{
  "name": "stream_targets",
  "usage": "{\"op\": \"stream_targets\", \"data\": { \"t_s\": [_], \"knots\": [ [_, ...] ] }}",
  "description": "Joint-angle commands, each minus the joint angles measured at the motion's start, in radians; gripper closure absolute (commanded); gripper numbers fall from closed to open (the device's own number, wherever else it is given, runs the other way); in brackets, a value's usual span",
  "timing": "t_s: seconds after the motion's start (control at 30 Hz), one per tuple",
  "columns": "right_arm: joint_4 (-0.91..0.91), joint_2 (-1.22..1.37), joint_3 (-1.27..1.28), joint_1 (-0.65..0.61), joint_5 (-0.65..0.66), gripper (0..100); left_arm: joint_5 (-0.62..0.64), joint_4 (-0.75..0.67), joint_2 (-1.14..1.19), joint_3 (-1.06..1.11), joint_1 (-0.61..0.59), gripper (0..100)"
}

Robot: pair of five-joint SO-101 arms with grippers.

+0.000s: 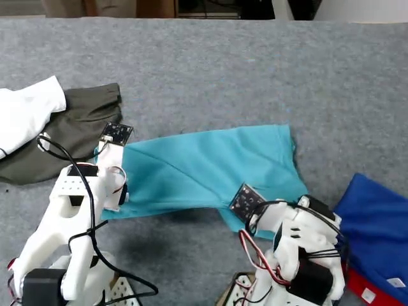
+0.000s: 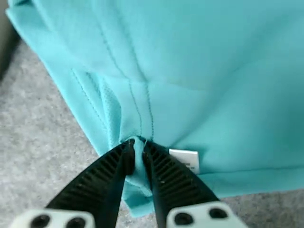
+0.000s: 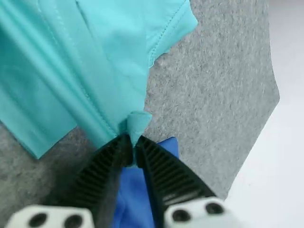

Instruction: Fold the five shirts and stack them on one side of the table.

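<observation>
A teal shirt (image 1: 204, 169) lies partly folded across the middle of the grey table, stretched between the two arms. My left gripper (image 2: 137, 146) is shut on a pinch of the teal shirt (image 2: 199, 71) at its left edge, close to a small white label (image 2: 186, 159). My right gripper (image 3: 131, 142) is shut on a bunched corner of the teal shirt (image 3: 85, 61) at its near right end, held a little above the table. In the high view the left arm (image 1: 76, 210) and the right arm (image 1: 299, 245) stand at the table's front edge.
A white shirt (image 1: 25, 115) lies over a dark olive shirt (image 1: 80, 124) at the left. A blue shirt (image 1: 376, 226) rests on a red one (image 1: 364, 290) at the front right. Bare grey table (image 1: 210, 70) stretches behind the teal shirt.
</observation>
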Motion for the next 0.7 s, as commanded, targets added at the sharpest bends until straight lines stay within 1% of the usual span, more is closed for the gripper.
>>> {"op": "stream_targets", "data": {
  "t_s": [0.0, 0.1, 0.13, 0.17, 0.23, 0.33, 0.4, 0.43, 0.5, 0.53, 0.6, 0.67],
  "knots": [
    [0.074, -0.094, 0.015, 0.013, 0.040, 81.5, -0.011, 0.006, -0.010, -0.038, -0.020, 94],
    [0.077, -0.101, -0.001, 0.016, 0.046, 65.7, -0.032, 0.031, -0.012, -0.044, -0.032, 84],
    [0.080, -0.101, -0.015, 0.018, 0.048, 62.2, -0.034, 0.049, -0.012, -0.060, -0.035, 82],
    [0.080, -0.099, -0.030, 0.018, 0.048, 61.1, -0.035, 0.072, -0.012, -0.084, -0.037, 80],
    [0.074, -0.093, -0.065, 0.016, 0.048, 63.6, -0.035, 0.137, -0.012, -0.133, -0.038, 80],
    [0.064, -0.093, -0.097, 0.010, 0.048, 70.7, -0.037, 0.245, -0.012, -0.242, -0.061, 80],
    [0.023, -0.090, -0.090, 0.010, 0.044, 78.5, -0.037, 0.302, -0.012, -0.338, -0.095, 80],
    [-0.005, -0.085, -0.077, 0.010, 0.029, 83.9, -0.035, 0.327, -0.012, -0.387, -0.117, 81],
    [-0.061, -0.058, -0.054, 0.008, -0.005, 95.6, -0.035, 0.371, -0.012, -0.483, -0.144, 84],
    [-0.091, -0.030, -0.047, 0.001, -0.014, 99.6, -0.035, 0.390, -0.012, -0.523, -0.150, 86],
    [-0.127, 0.051, -0.039, -0.030, -0.041, 96.5, -0.034, 0.413, -0.012, -0.578, -0.147, 92],
    [-0.157, 0.160, -0.047, -0.065, -0.074, 94.1, 0.000, 0.408, -0.002, -0.600, -0.115, 98]
  ]
}}
